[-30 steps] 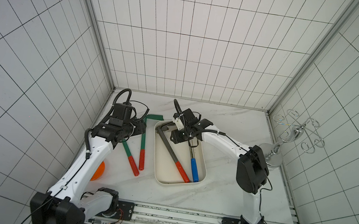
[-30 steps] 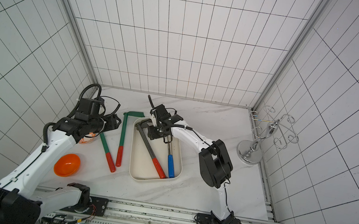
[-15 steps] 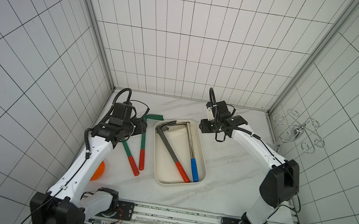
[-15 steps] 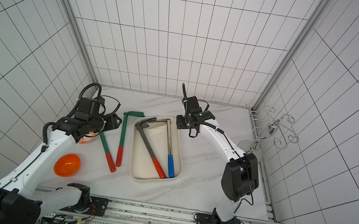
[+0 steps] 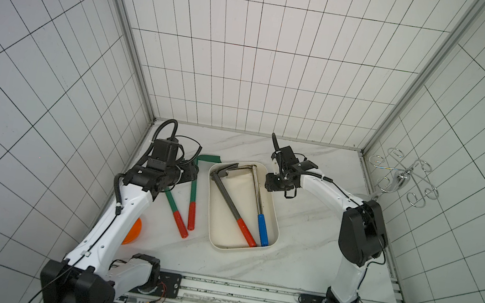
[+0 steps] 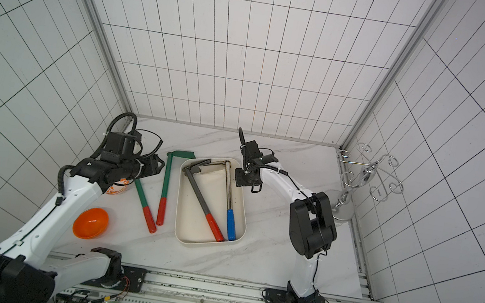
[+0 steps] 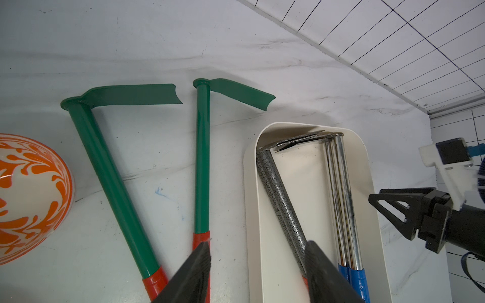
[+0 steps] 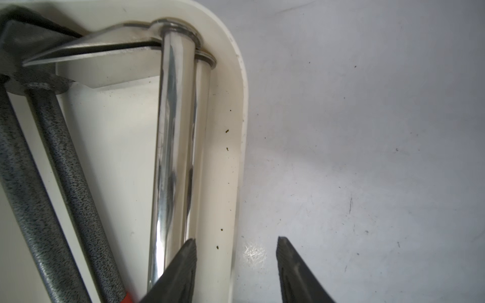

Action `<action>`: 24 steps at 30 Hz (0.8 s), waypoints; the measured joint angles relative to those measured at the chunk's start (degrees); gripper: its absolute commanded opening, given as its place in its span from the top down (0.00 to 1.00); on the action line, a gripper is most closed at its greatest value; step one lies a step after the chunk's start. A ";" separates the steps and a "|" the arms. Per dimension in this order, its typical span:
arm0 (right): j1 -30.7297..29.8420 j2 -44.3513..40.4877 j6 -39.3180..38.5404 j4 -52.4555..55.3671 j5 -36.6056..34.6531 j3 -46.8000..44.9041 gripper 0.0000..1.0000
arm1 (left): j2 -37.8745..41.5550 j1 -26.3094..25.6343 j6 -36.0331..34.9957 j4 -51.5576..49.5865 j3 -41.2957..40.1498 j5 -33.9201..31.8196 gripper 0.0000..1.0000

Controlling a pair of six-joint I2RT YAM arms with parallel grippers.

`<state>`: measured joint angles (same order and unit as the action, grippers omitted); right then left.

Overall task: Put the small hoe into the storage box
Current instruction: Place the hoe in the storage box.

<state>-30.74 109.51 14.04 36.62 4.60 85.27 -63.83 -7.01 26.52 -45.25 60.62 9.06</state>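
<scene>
I see the small hoe [image 5: 259,206] (chrome shaft, blue grip) lying inside the storage box [image 5: 223,222], along its right wall and beside a grey hoe [image 5: 226,198]. My right gripper [image 8: 236,239] hangs part-open and empty, straddling that wall near the box's far end. My left gripper [image 7: 257,243], jaws apart, holds nothing just left of the box.

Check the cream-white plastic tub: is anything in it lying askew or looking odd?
Yes. The speckled grey hoe with the red grip lies slantwise across the cream-white tub, while the chrome hoe with the blue grip runs along its side wall. Their blades overlap at the far end. Nothing looks broken.
</scene>
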 measured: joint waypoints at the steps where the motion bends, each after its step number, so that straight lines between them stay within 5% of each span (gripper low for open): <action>1: 0.00 0.55 0.33 -0.22 0.04 -0.37 0.58 | 0.00 0.00 0.00 0.00 0.00 0.00 0.40; 10: 1.14 3.17 1.79 -2.19 0.85 -2.64 0.92 | -0.28 0.00 -0.55 -1.38 0.81 -0.33 0.41; 24: 3.87 0.44 1.38 -4.87 -0.35 -6.82 1.00 | -2.10 0.00 -0.63 -1.73 1.18 -0.37 0.40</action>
<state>-26.87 109.95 15.42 31.75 4.25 78.46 -65.93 -7.01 25.89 -46.98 61.80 8.69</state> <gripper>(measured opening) 0.051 0.595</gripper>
